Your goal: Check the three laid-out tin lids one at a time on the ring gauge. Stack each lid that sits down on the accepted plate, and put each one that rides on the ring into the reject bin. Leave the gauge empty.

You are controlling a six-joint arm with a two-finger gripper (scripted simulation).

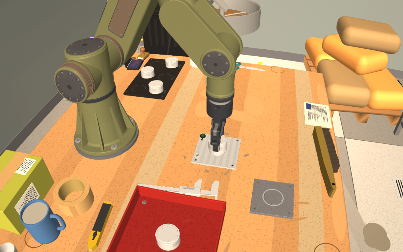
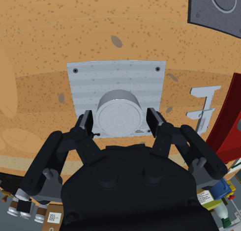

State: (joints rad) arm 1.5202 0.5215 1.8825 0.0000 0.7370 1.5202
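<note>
My gripper (image 1: 216,144) (image 2: 119,120) is open and holds nothing; it is lowered around a white tin lid (image 1: 218,144) (image 2: 119,118) that stands on the pale striped gauge plate (image 1: 216,151) (image 2: 116,88) at the middle of the bench. Its fingers stand on either side of the lid. Another white lid (image 1: 167,236) lies in the red reject bin (image 1: 168,222) at the near edge. The grey accepted plate (image 1: 272,198) (image 2: 216,7) with a ring mark is to the right of the bin. A black tray (image 1: 155,78) at the far left carries three white lids.
The olive arm base (image 1: 103,119) stands left of the gauge. A caliper (image 1: 196,189) (image 2: 203,108) lies between the gauge and the bin. A yellow box (image 1: 9,188), blue mug (image 1: 40,221), tape roll (image 1: 73,196) and knife (image 1: 100,225) crowd the near left. A brush (image 1: 325,156) lies at the right.
</note>
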